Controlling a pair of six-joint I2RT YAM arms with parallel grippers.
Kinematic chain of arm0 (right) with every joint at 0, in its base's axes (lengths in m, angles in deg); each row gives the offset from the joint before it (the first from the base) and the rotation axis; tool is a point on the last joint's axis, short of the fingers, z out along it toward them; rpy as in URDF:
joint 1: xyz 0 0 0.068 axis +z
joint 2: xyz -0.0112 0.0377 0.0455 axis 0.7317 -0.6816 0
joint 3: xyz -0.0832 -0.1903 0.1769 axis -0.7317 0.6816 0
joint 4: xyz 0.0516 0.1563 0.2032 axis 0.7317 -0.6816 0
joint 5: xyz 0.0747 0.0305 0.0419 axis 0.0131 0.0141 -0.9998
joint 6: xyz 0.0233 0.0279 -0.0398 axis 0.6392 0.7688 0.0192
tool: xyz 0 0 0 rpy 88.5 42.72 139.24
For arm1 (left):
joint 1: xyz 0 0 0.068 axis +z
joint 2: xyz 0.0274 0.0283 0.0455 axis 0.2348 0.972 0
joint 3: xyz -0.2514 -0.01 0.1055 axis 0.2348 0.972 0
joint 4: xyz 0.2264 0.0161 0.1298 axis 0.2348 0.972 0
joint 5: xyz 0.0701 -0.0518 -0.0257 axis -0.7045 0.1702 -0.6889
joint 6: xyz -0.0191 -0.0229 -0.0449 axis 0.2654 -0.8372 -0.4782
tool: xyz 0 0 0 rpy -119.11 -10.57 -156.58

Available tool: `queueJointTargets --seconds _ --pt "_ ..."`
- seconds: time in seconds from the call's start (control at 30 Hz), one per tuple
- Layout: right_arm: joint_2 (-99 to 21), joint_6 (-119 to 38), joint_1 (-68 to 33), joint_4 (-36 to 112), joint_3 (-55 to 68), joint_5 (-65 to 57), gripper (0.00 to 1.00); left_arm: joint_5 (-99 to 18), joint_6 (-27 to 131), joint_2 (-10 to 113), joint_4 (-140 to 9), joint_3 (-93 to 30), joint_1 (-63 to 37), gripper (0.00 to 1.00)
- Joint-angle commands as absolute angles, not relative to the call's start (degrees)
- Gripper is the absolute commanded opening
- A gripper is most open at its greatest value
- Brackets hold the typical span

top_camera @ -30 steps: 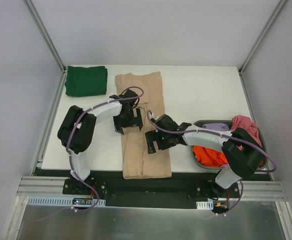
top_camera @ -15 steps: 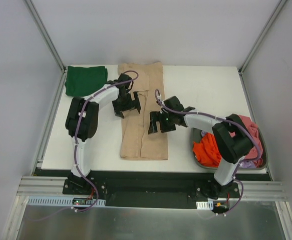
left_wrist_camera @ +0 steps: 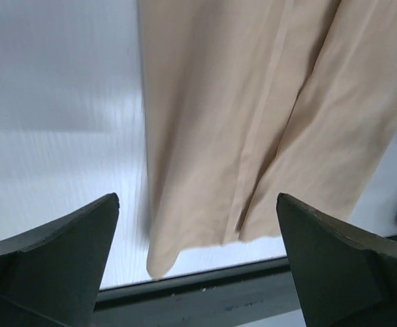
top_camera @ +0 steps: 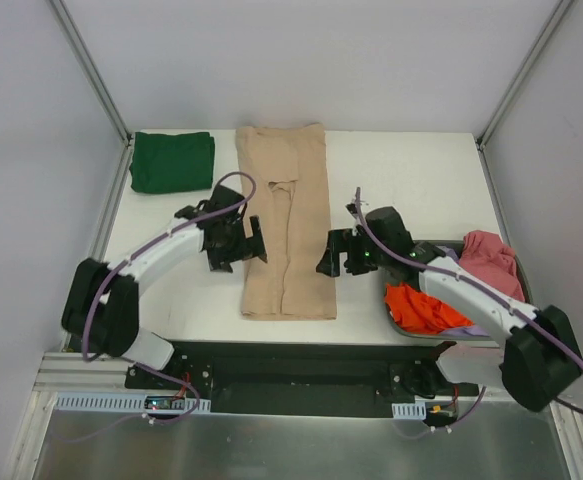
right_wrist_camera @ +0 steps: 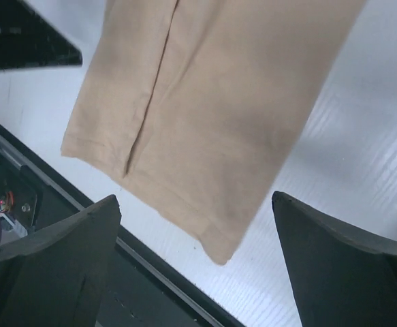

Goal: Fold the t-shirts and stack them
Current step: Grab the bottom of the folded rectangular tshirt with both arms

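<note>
table (top_camera: 401, 180): carries everything below.
long shirt (top_camera: 286, 230): flat on the table's middle, running from the far edge almost to the near edge.
folded shirt (top_camera: 172, 161): far-left corner, left of the long shirt, apart from it.
tub (top_camera: 392, 318): near-right, right of the long shirt.
heaped shirts (top_camera: 421, 308): in the tub.
left jaws: at the long shirt's left edge.
right jaws: between long shirt and tub.

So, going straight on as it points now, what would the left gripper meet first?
Probably the beige shirt, at its near end; the left gripper faces it, though depth is unclear.
</note>
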State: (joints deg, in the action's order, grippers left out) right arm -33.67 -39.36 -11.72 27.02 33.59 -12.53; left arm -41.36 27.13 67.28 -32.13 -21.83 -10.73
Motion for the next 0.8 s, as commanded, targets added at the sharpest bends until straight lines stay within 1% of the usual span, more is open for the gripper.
queueJointTargets --seconds 0.0,0.03,0.1,0.13,0.27,0.4,0.43,0.5,0.53,0.63,0.67,0.77 --pt "-25.4 -30.8 -11.8 30.7 43.5 -12.9 0.96 -42.9 20.3 55.9 -32.9 -8.1 -13.8 0.99" --pt "-24.1 -29.4 -11.9 32.5 46.1 -14.1 0.96 -42.8 18.7 53.9 -33.3 -5.0 -14.0 0.98" --pt "-22.3 -26.5 -11.8 35.8 50.7 -15.9 0.96 -43.3 17.2 50.5 -35.1 -0.5 -14.0 0.86" --pt "-22.0 -25.2 -11.6 37.2 52.2 -16.5 0.96 -43.3 16.7 49.5 -35.7 1.1 -14.0 0.81" --pt "-22.7 -22.5 -9.6 38.5 54.5 -17.3 0.96 -38.1 15.7 47.6 -40.4 5.9 -14.0 0.70" --pt "-23.2 -20.8 -6.8 38.5 55.2 -15.2 0.96 -35.2 15.0 47.1 -43.2 10.5 -14.0 0.58" --pt "-23.3 -20.1 -6.6 38.5 55.5 -14.5 0.96 -33.8 14.8 47.2 -44.2 11.5 -14.0 0.50" --pt "-23.5 -18.8 -6.4 38.5 56.3 -13.6 0.96 -31.4 14.8 47.3 -45.6 13.7 -14.1 0.39" --pt "-23.5 -18.2 -6.3 38.5 56.7 -13.3 0.96 -31.2 14.4 47.1 -45.8 14.6 -14.1 0.30" --pt "-23.5 -16.7 -5.7 38.5 57.7 -12.4 0.99 -31.0 14.0 46.5 -46.3 17.3 -14.1 0.05" --pt "-23.8 -16.4 -5.5 38.5 57.9 -12.2 0.99 -31.0 13.7 46.3 -46.9 18.1 -14.1 0.00" --pt "-25.7 -14.9 -4.7 38.5 58.2 -11.9 0.91 -31.0 13.3 46.2 -48.0 19.3 -14.1 0.00"
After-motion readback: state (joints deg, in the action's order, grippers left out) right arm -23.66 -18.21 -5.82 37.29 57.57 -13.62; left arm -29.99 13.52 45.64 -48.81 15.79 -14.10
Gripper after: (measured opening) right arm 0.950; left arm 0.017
